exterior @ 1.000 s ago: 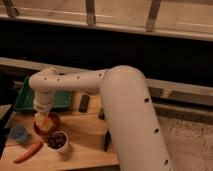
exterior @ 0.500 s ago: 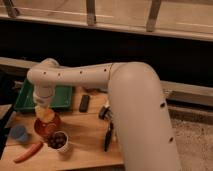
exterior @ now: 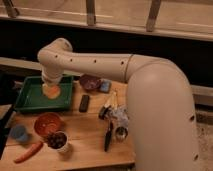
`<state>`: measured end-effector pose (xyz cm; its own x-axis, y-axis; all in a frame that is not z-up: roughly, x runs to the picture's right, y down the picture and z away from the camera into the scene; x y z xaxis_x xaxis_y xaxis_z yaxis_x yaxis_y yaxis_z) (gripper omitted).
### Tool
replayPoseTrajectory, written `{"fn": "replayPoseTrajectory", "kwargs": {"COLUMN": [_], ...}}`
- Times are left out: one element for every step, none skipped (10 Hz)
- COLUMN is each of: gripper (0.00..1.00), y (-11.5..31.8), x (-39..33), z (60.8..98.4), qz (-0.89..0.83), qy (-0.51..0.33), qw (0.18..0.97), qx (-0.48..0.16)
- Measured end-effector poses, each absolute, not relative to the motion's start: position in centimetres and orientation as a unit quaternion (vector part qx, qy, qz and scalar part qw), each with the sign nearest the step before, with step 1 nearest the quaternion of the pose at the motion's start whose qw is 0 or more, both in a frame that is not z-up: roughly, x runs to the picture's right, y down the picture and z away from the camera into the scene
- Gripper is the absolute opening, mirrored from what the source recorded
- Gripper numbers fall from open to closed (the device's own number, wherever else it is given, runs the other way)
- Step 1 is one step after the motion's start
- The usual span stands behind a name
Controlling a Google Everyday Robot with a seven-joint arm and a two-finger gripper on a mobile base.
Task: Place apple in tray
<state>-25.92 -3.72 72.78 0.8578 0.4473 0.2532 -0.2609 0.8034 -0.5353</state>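
Note:
The apple [exterior: 51,91] is a small round orange-yellow fruit. It hangs just under the white wrist of my arm, held in my gripper [exterior: 51,88]. The gripper is above the right part of the green tray [exterior: 27,97], which lies at the back left of the wooden table. The apple covers the gripper's fingertips. I cannot tell whether the apple touches the tray floor or hangs over it. My big white arm reaches in from the right and hides the right side of the table.
A dark purple bowl [exterior: 90,81] and a blue object [exterior: 105,86] lie right of the tray. A black bar [exterior: 84,102] is in front of them. A reddish-orange bowl [exterior: 47,122], a cup of dark fruit [exterior: 57,141], a carrot [exterior: 28,152] and a blue cup [exterior: 19,132] are front left. Utensils [exterior: 110,127] lie in the middle.
My gripper has carried the apple from above the reddish-orange bowl back over the green tray. The camera's view of the table has stayed the same.

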Motion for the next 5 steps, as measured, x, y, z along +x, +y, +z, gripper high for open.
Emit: {"fn": "replayPoseTrajectory", "kwargs": {"gripper": [0.00,0.00,0.00,0.00,0.00], "y": [-5.3,-6.0,-6.2,-6.2,-5.9], "x": [-25.7,-26.2,-27.3,-27.6,-28.0], "z": [73.6,74.0,75.1,76.4,77.8], "qz": [0.196,0.196,0.195,0.197,0.198], "qy": [-0.211,-0.226,-0.251,-0.267,-0.279], "qw": [0.927,0.924,0.918,0.914,0.910], "qx": [-0.239,-0.238,-0.236,-0.235,-0.236]}}
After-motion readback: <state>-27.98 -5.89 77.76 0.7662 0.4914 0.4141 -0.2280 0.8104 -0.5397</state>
